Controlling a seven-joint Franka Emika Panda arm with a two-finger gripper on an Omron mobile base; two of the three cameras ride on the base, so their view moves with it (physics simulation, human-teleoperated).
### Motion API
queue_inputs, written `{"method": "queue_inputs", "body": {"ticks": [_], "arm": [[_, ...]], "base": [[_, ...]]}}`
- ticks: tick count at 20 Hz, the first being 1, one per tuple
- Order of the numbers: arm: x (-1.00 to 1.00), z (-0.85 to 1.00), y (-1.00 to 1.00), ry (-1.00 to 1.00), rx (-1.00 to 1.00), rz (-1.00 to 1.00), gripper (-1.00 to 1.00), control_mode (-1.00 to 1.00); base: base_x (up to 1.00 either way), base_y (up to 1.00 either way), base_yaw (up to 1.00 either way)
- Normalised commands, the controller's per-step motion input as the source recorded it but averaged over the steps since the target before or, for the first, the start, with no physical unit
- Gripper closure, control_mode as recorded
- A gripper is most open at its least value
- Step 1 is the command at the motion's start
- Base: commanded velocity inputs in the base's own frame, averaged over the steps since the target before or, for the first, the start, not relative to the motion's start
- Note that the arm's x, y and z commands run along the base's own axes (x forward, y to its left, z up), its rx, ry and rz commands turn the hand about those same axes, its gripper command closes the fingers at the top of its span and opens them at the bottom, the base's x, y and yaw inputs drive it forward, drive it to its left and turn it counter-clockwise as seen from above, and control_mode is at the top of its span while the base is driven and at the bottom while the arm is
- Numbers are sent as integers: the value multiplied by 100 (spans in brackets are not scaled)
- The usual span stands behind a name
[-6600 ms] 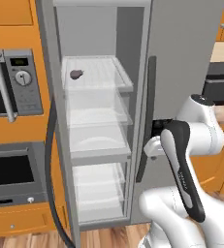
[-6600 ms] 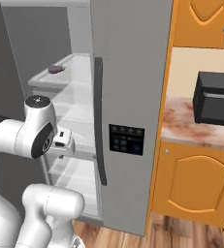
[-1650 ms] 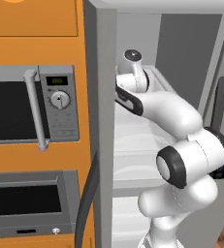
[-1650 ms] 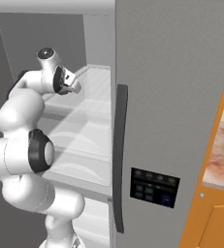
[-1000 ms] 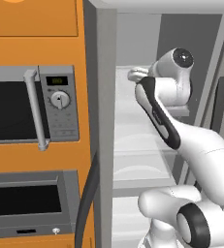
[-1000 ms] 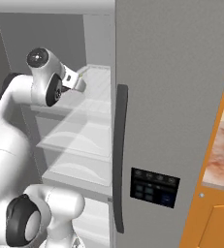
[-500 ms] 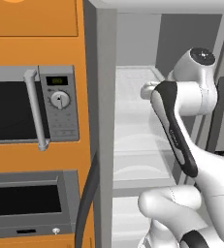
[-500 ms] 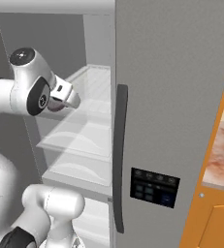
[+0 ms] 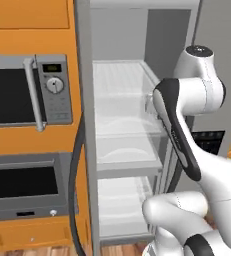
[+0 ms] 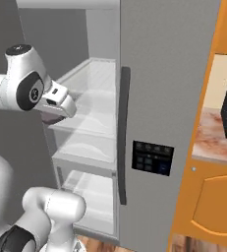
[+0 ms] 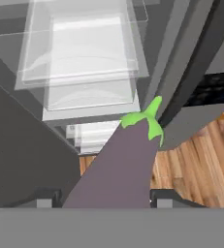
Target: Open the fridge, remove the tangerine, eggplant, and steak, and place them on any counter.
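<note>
- Fingers (image 11: 104, 203) clamped on the eggplant (image 11: 118, 167); in the hand view their two dark tips sit either side of its purple body at the bottom edge, and the green stem end points away from the camera.
- Eggplant hangs in the air outside the fridge (image 10: 169, 74), in front of the open compartment, over the wooden floor (image 11: 196, 160). Right base view shows a dark sliver under the hand (image 10: 50, 117), probably the same vegetable.
- Fridge door on this side stands open; white translucent shelves (image 9: 124, 107) and drawers look bare from both base cameras. Tangerine and steak: cannot place them from these views.
- Counter (image 10: 215, 135) with its marbled top lies off to the right of the fridge, past the closed grey door, a dark box standing on it.
- Handling, as a guess: light, firm but slightly yielding, skin smooth and glossy, so liable to slide or pivot lengthwise in a two-point pinch. Rounded body will roll once set down.
- Hold appears to be on the thicker body, away from the stem, which is the sensible spot; the tapered stem end would slip out.
- Judged step: carrying the eggplant clear of the fridge toward the counter. Risk is clipping the door edge during the swing.
</note>
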Motion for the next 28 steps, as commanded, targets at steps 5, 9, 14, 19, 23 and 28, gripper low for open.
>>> {"method": "queue_inputs", "body": {"ticks": [5, 9, 14, 19, 23, 28], "arm": [[0, 0, 0, 0, 0, 0, 100, 100], [0, 0, 0, 0, 0, 0, 100, 100], [0, 0, 0, 0, 0, 0, 100, 100], [0, 0, 0, 0, 0, 0, 100, 100], [0, 0, 0, 0, 0, 0, 100, 100], [0, 0, 0, 0, 0, 0, 100, 100]], "base": [[-44, -70, -59], [5, -100, -73], [9, -100, -74], [16, -100, -71], [25, -81, -72], [40, -9, -57]]}}
